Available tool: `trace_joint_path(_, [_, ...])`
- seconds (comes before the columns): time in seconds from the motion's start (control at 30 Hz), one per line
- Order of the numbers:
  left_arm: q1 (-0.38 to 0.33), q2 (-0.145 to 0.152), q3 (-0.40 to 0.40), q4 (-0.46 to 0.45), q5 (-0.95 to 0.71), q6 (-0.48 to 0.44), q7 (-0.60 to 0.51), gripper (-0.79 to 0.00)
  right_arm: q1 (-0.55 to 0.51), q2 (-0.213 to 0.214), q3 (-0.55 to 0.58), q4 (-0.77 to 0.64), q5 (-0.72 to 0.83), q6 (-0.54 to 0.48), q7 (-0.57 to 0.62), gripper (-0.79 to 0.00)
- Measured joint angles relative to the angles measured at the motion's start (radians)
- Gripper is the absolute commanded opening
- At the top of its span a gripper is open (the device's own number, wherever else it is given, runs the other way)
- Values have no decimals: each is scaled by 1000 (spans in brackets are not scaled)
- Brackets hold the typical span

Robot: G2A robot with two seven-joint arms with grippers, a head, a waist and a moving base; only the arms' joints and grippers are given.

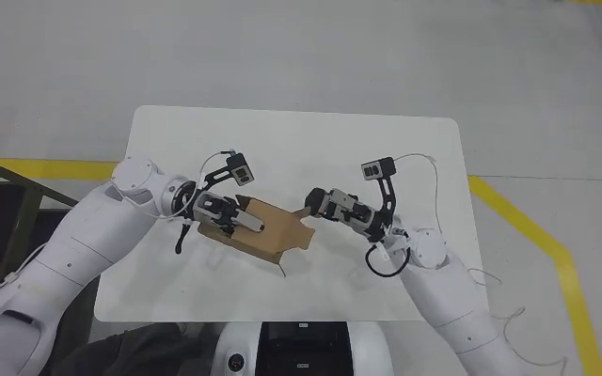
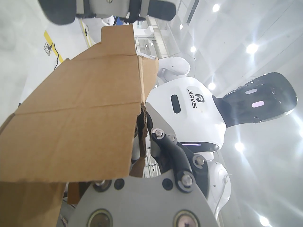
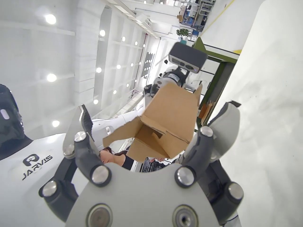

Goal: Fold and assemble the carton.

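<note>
The left gripper (image 1: pixel 249 220) is clamping the carton (image 1: pixel 273 235) by one wall, holding it above the table (image 1: pixel 376 141), while the right gripper (image 3: pixel 156 107) is hovering wide open at its end flaps. A hard push there could twist it loose.

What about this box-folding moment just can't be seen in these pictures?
- Left gripper fingertips: in the left wrist view, a panel of the carton covers them.
- Whether the open right gripper touches the carton: too small to tell in the top view, and depth is unclear in the right wrist view.
- Carton's underside: in the top view, its own panels hide it.
</note>
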Motion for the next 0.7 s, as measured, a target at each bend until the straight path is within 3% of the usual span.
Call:
trace_joint_path(0.13, [-11,4,27,6,-4,3,0,-785,4,0,5,-6,60,-18,43,0])
trace_joint_path(0.4, [-40,4,52,37,-17,-26,0,-785,-6,0,-33,-49,225,35,244,0])
trace_joint_path(0.7, [-53,5,63,35,-37,-42,0,-785,11,-10,-86,-52,219,69,260,0])
